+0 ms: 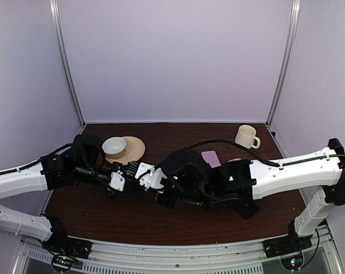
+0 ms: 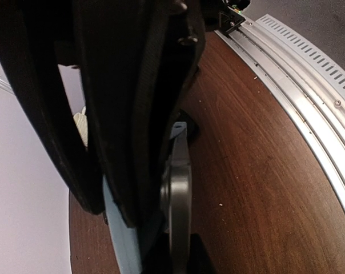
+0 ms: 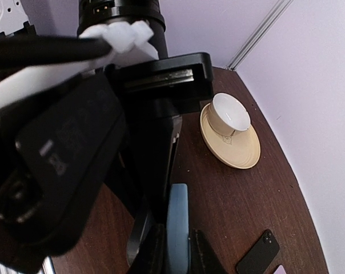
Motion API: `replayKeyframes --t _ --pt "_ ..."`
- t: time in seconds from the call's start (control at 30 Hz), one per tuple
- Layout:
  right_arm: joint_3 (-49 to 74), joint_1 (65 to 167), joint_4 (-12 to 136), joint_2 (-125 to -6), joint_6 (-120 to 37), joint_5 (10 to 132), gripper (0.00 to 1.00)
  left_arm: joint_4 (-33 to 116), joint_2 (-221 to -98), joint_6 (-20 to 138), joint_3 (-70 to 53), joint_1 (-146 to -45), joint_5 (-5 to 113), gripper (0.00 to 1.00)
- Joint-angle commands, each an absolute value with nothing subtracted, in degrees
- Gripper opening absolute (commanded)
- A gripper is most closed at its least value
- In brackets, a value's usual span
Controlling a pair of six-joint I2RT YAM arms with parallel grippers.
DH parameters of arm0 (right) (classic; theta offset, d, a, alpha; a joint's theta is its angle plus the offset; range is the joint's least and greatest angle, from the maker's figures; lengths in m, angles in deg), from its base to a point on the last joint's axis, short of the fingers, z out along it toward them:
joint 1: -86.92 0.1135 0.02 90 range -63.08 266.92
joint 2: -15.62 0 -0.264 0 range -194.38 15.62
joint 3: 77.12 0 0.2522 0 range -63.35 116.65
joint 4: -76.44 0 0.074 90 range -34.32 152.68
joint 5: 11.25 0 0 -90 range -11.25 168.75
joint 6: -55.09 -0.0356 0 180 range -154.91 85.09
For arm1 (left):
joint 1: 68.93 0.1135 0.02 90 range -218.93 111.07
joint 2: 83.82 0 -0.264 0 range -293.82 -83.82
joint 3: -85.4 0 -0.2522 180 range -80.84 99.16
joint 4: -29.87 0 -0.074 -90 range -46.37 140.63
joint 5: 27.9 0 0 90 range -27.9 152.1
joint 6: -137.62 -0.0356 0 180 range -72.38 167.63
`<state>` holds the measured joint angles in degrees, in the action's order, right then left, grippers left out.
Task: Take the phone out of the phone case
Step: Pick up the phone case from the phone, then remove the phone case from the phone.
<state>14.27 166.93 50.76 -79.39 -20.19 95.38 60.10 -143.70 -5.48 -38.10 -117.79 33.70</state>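
Over on the left of the table [image 1: 132, 220], just a white bowl [image 1: 114, 146] on a tan plate [image 1: 135, 149], well out of the way. Next to that, left gripper [image 1: 129, 176] clamped tight on the light-blue phone case [image 2: 120, 240], seen edge-on from both wrist cams. Looks like the phone [image 2: 179, 217] is that grey edge right against the blue, so probably not out yet. Meeting it mid-table, right gripper [image 1: 145, 181] with fingers either side of the same case edge. Can't tell whether pinching for real or just touching. Further right: pink slab [image 1: 211, 158], a dark handset [image 3: 258, 252] lying flat, cream mug [image 1: 247, 136] at the back corner.

Worries from here:
- Could yank the whole thing out of the left grip by pulling on case and phone together instead of the lip alone.
- Could drop the phone onto the wood once popped free, with nothing holding it.
- Might twist or crack something too, given two arms pulling off-axis this close together.
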Motion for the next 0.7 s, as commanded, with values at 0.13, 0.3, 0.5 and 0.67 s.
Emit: replayKeyframes --t 0.13,0.3,0.5,0.67 --pt "11.8 166.7 44.8 -78.3 -21.5 96.7 0.0 49.3 -140.5 -5.8 -37.1 -118.1 31.0 0.0" --pt "10.7 166.7 45.3 -77.0 -22.0 96.9 0.0 49.1 -140.4 -5.8 -37.2 -118.1 32.7 0.0" --pt "8.2 166.7 45.8 -75.2 -23.2 97.7 0.0 49.7 -140.1 -6.4 -37.0 -118.1 35.7 0.0" --pt "5.9 166.6 46.0 -73.5 -24.6 98.3 0.0 50.2 -139.5 -7.2 -36.8 -118.0 38.1 0.0"
